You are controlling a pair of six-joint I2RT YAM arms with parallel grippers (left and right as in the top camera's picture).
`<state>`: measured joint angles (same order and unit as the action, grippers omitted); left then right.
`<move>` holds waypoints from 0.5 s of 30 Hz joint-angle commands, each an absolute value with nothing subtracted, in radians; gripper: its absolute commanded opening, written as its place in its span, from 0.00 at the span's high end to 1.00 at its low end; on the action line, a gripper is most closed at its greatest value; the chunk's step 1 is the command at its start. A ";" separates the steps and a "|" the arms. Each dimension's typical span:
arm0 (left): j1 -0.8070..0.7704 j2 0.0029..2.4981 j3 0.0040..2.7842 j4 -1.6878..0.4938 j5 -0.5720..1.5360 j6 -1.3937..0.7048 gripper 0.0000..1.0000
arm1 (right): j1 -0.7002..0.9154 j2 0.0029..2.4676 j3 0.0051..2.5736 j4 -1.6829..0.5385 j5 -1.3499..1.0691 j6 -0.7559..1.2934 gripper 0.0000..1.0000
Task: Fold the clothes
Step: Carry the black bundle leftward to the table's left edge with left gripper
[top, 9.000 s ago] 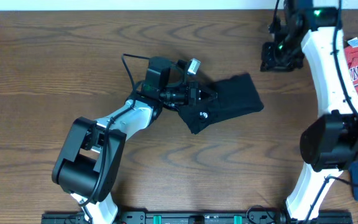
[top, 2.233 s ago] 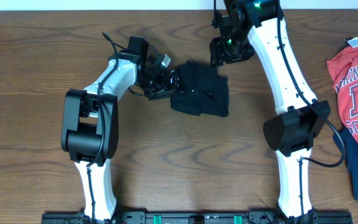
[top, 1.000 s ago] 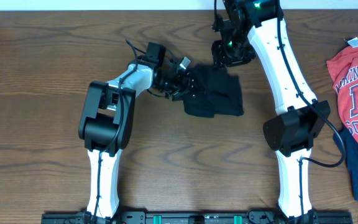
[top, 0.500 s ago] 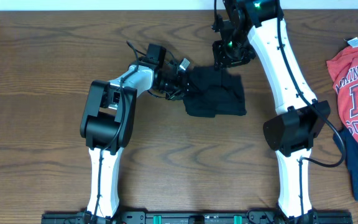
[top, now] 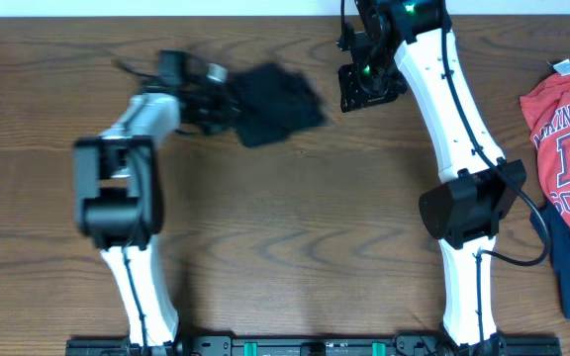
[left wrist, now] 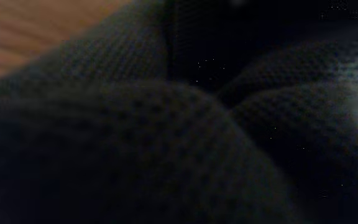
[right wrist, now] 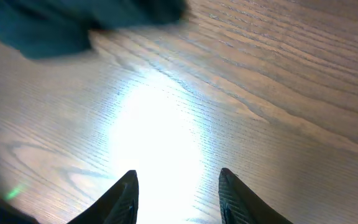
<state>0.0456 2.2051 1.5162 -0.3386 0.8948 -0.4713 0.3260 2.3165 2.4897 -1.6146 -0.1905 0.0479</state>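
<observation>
Overhead, left end effector (top: 216, 91) grasping black T-shirt (top: 275, 95), right (right wrist: 178, 180) released, "SOCC" red shirt (top: 562, 109)

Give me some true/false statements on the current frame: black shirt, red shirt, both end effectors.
1. The black shirt is being carried by the left end effector, between it and the right end effector. True.
2. The right end effector is holding the black shirt. False: it is open over bare wood with nothing between its fingers.
3. The red shirt lies in the middle of the table. False: it is at the right edge, away from both arms.
4. The left wrist view is almost filled with black fabric. True.
</observation>
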 commanded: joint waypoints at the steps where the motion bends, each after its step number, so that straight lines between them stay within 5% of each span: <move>1: 0.151 2.115 1.512 -0.336 0.844 -0.532 0.94 | 0.334 2.315 2.494 -1.616 -0.199 0.044 0.59; 15: 0.583 2.005 1.512 -0.331 0.814 -0.624 0.94 | 0.335 2.315 2.494 -1.658 -0.204 0.044 0.59</move>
<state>0.5186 2.0388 1.5158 -0.3347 0.8131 -0.5823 0.3260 2.3165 2.4897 -1.6535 -0.1905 0.0479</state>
